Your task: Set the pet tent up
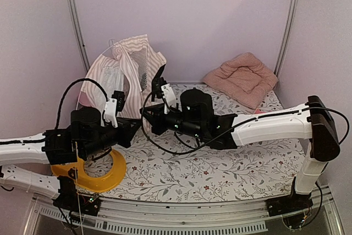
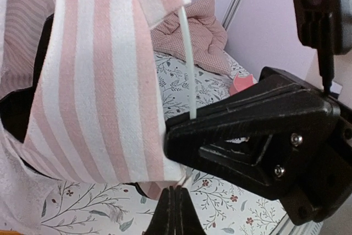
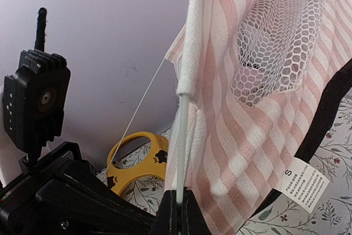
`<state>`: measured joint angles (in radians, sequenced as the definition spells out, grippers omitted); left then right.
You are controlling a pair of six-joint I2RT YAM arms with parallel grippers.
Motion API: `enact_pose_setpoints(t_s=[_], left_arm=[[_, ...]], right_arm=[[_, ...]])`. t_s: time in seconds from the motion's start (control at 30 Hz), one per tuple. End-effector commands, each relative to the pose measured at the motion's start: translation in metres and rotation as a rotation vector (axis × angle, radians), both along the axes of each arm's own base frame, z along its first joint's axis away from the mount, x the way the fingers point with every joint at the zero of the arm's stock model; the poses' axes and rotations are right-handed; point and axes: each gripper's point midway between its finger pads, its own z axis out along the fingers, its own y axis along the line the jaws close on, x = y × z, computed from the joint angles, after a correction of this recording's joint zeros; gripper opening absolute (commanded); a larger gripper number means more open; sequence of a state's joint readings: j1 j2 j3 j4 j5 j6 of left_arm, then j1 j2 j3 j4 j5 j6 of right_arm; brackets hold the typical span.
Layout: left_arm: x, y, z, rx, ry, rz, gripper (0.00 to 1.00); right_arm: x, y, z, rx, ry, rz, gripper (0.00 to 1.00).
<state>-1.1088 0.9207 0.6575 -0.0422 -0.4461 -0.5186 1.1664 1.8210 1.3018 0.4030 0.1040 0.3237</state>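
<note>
Arms converge; right gripper (image 3: pixel 179 195) seemingly pinches pet tent pole (image 3: pixel 180 147).

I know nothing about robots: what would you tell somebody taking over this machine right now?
Left gripper: shut, tips at the lower hem of the pet tent; whether fabric is pinched, unclear.
Right gripper: shut on a thin pole below its fabric sleeve.
Tent: back left of the table, half up, slumped.
Done: pole in its sleeve.
Left: stand the tent up in shape.

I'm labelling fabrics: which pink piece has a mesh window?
The pet tent, striped pink-and-white, at back left; the checked cushion at back right has no mesh.
</note>
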Motion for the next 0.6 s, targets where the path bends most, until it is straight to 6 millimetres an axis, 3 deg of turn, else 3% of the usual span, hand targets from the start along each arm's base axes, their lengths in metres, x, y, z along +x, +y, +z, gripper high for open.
enact_pose_setpoints(t_s=[0.0, 0.13, 0.23, 0.4, 0.53, 0.57], left_arm=[[0.021, 0.02, 0.069, -0.189, -0.074, 0.097, 0.0], [0.026, 0.018, 0.085, -0.235, -0.095, 0.067, 0.0], [0.024, 0.003, 0.096, -0.253, -0.116, -0.012, 0.0], [0.023, -0.02, 0.088, -0.231, -0.107, -0.096, 0.0], [0.028, -0.042, 0.072, -0.181, -0.08, -0.149, 0.0], [0.028, -0.046, 0.07, -0.176, -0.076, -0.163, 0.06]], right_arm=[[0.01, -0.012, -0.059, -0.167, -0.017, -0.055, 0.0], [0.001, -0.005, -0.072, -0.202, -0.023, -0.01, 0.0], [0.007, -0.005, -0.089, -0.249, 0.023, -0.015, 0.0], [0.036, -0.037, -0.103, -0.222, 0.19, -0.088, 0.0], [0.042, -0.061, -0.116, -0.277, 0.231, -0.112, 0.0], [0.044, -0.066, -0.118, -0.286, 0.244, -0.113, 0.0]])
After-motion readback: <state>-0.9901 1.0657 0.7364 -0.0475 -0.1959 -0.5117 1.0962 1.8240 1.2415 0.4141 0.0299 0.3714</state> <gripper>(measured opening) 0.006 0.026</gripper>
